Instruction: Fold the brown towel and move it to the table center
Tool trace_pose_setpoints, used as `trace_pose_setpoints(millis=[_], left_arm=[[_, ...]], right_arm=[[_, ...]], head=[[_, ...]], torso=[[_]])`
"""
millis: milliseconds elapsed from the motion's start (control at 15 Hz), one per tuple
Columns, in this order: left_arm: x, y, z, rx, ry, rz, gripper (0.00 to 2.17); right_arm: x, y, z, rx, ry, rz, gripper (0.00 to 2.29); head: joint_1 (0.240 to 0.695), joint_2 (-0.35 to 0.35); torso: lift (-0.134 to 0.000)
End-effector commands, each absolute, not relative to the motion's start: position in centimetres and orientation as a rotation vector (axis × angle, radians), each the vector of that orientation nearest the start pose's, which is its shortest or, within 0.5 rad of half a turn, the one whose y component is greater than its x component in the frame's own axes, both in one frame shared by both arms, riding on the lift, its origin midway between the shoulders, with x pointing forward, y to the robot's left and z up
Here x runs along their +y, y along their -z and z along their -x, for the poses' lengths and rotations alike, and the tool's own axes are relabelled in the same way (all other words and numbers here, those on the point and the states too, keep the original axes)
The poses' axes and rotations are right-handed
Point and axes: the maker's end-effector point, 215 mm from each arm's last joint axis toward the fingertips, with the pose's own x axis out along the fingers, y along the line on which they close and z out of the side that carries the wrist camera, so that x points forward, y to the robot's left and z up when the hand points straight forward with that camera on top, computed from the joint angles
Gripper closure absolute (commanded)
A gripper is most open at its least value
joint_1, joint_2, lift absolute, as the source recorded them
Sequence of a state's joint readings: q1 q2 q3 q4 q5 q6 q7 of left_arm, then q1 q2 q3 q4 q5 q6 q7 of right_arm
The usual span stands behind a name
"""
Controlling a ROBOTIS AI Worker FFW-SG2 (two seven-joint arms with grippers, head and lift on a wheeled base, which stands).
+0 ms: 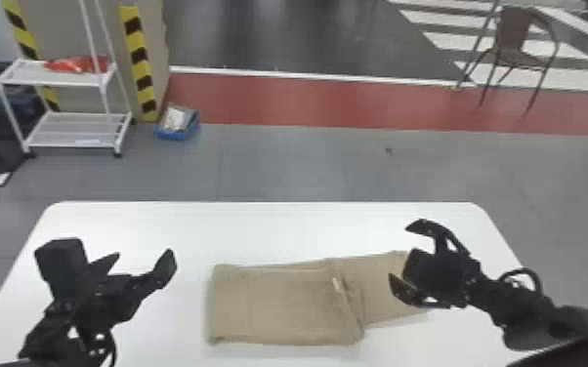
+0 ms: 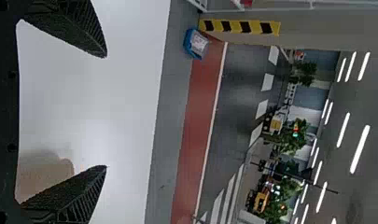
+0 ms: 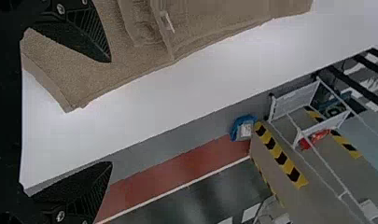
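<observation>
Fingers spread and empty, the right gripper (image 3: pixel 111 112) hangs by the right end of the brown towel (image 1: pixel 283 305); the left gripper (image 2: pixel 106 111), also agape and empty, is on the move to its left. The towel lies near and right on the table (image 1: pixel 259 219), partly folded. Next, probably: pinch that thinner right end, fold it leftward, then centre the bundle.

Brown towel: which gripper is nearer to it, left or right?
Right. The right gripper is over the towel's right end; the left gripper is off its left end, with bare table between.
</observation>
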State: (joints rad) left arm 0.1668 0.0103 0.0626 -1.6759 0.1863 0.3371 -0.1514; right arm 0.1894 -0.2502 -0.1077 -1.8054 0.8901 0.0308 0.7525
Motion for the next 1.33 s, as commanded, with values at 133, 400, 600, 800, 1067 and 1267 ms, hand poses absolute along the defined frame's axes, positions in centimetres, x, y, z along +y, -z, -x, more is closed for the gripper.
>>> trace_pose_setpoints(millis=[133, 400, 600, 800, 1067, 1267], left_arm=[[27.6, 46.7, -50.4, 0.293, -0.019, 0.275, 0.02], [27.7, 46.2, -49.9, 0.252, -0.062, 0.282, 0.02], [27.2, 45.4, -50.0, 0.222, -0.074, 0.279, 0.02], [27.8, 44.9, -49.7, 0.192, -0.092, 0.277, 0.02], [29.0, 44.7, -49.0, 0.164, -0.125, 0.276, 0.03], [30.1, 44.3, -48.4, 0.134, -0.147, 0.284, 0.03]], right_arm=[[-28.7, 46.6, -47.1, 0.380, -0.774, 1.403, 0.11], [-30.0, 49.5, -45.8, 0.382, -0.916, 1.573, 0.11], [-30.8, 51.6, -46.1, 0.388, -0.980, 1.649, 0.11], [-29.4, 52.9, -47.2, 0.374, -1.047, 1.686, 0.12], [-26.5, 53.0, -48.6, 0.318, -1.086, 1.710, 0.13], [-25.6, 53.6, -49.5, 0.317, -1.117, 1.774, 0.13]], head=[[0.695, -0.037], [0.695, -0.017], [0.695, -0.025], [0.695, -0.036], [0.695, 0.002], [0.695, 0.028]], torso=[[0.000], [0.000], [0.000], [0.000], [0.000], [0.000]])
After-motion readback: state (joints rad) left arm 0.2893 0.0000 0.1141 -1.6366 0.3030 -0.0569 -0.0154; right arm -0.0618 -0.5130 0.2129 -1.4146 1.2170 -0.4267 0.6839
